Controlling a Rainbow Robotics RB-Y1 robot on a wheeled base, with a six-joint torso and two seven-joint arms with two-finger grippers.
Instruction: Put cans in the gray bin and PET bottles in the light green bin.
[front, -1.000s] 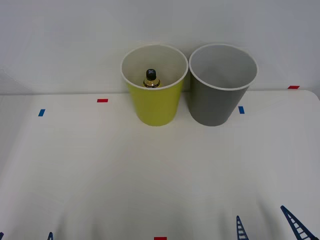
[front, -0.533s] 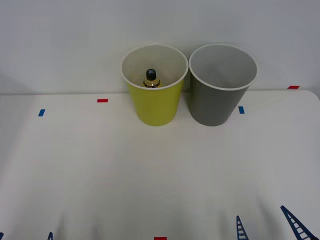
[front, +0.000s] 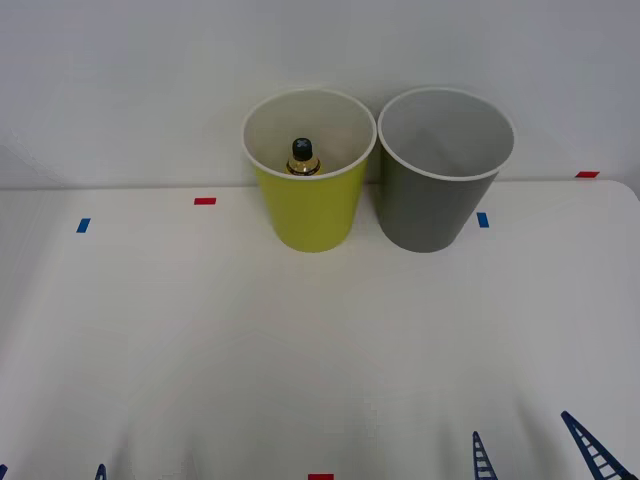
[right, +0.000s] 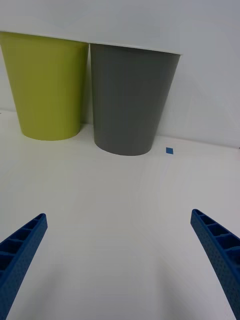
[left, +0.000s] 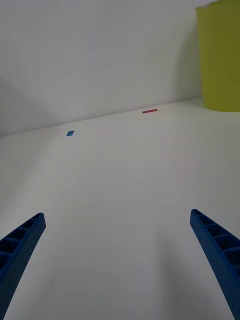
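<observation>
White wall backs a white bench (front: 300, 350) carrying two bins side by side at its far edge. Green bin (front: 308, 170) stands upright on the robot's left of the pair, white rim, cream inside. Bottle (front: 302, 158) stands upright inside it, black cap and a little of the yellow neck visible above the near wall. Gray bin (front: 440, 170) stands upright just to the right, the two rims very close or touching; which cannot be told. Its visible inner wall is plain gray; the bottom is hidden. Tape marks lie on the bench: red mark (front: 205, 201) and blue mark (front: 83, 225) to the left of the green bin, second blue mark (front: 483, 219) just beside the gray bin's right flank, another red mark (front: 587, 174) at the far right, one more red mark (front: 320, 477) at the near edge. Right gripper (right: 120, 260) sits low at the near right of the bench, jaws wide apart, nothing between them, facing both bins. Left gripper (left: 120, 260) sits low at the near left, jaws likewise apart and holding nothing, well apart from the bins.
</observation>
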